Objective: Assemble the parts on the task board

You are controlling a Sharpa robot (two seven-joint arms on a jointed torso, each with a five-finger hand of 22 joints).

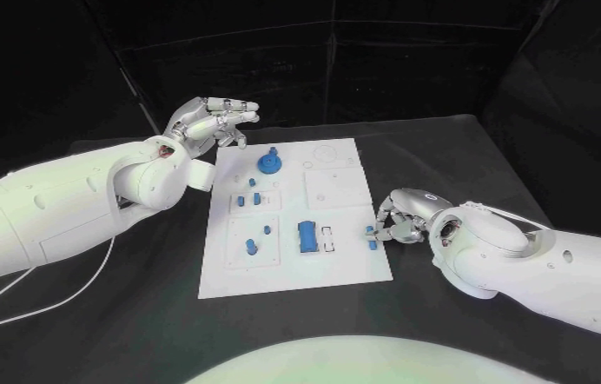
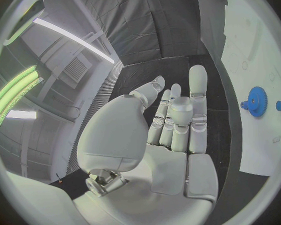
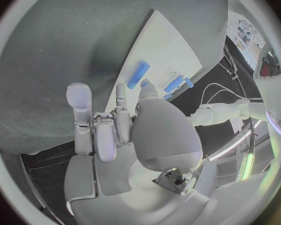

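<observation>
Our left arm reaches in from nine o'clock, its left hand [image 1: 213,122] raised toward eleven o'clock, fingers [image 2: 197,110] stretched out and close together, holding nothing. Our right arm enters from four o'clock; the right hand [image 1: 399,217] sits low near three o'clock, its fingers [image 3: 90,120] curled downward, thumb tucked across.

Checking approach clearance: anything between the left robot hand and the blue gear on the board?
Yes, a small blue part. The left robot hand hovers open over the far left corner of the task board, and the blue gear stands just beyond its fingertips, with that part between them at the gear's far edge. The other smaller blue parts lie nearer the robot, off that path.
</observation>
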